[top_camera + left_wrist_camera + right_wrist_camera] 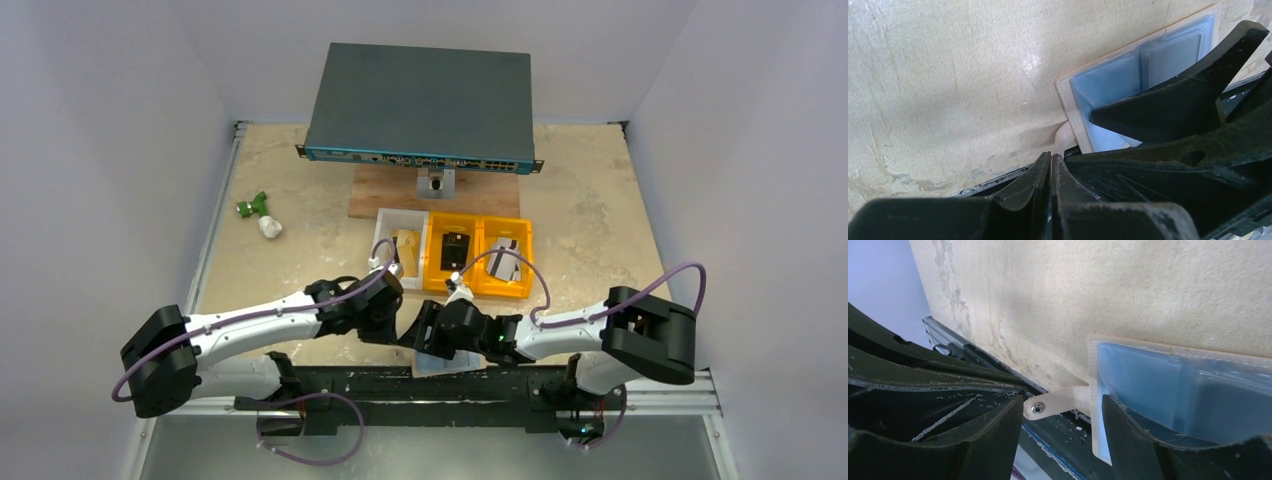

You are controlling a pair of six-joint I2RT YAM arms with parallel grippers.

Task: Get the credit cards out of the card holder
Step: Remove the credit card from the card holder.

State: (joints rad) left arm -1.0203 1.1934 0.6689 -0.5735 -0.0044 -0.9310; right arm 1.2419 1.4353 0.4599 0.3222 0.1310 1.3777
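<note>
At the near edge of the table (600, 220), the card holder (1148, 375) lies flat, pale blue face up. The right gripper (1063, 401) stands open astride the edge that carries its snap tab (1040, 407). The left gripper (1050, 159), fingers pressed together, sits just beside that tab. Farther back stand a white bin (403, 250) and two orange bins (452, 258), then a network switch (420, 105).

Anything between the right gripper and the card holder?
Nothing visible. The right gripper, open, straddles the edge of the card holder: one finger over its blue face, the other beside its snap tab.
</note>
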